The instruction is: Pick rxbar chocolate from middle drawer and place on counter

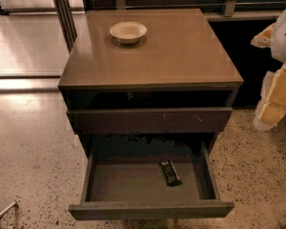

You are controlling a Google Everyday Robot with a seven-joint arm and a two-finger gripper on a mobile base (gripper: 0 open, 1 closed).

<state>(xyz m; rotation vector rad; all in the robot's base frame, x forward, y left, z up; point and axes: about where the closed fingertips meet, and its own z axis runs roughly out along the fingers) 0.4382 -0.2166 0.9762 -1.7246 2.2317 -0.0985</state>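
Observation:
The rxbar chocolate [170, 172], a slim black bar with pale print, lies flat on the floor of the middle drawer [133, 182], right of centre. The drawer is pulled out wide, and its plain front panel is at the bottom of the view. The counter [181, 51] is the glossy tan top of the cabinet. My gripper [278, 97] shows as white and pale yellow parts at the right edge, beside the cabinet at about counter height. It is well away from the bar and above the drawer's level.
A round cream bowl [127, 31] sits on the counter's far left part. A shut drawer front with small pale scratches [150, 120] sits above the open drawer. Speckled floor [33, 166] surrounds the cabinet. A dark post [64, 13] stands behind on the left.

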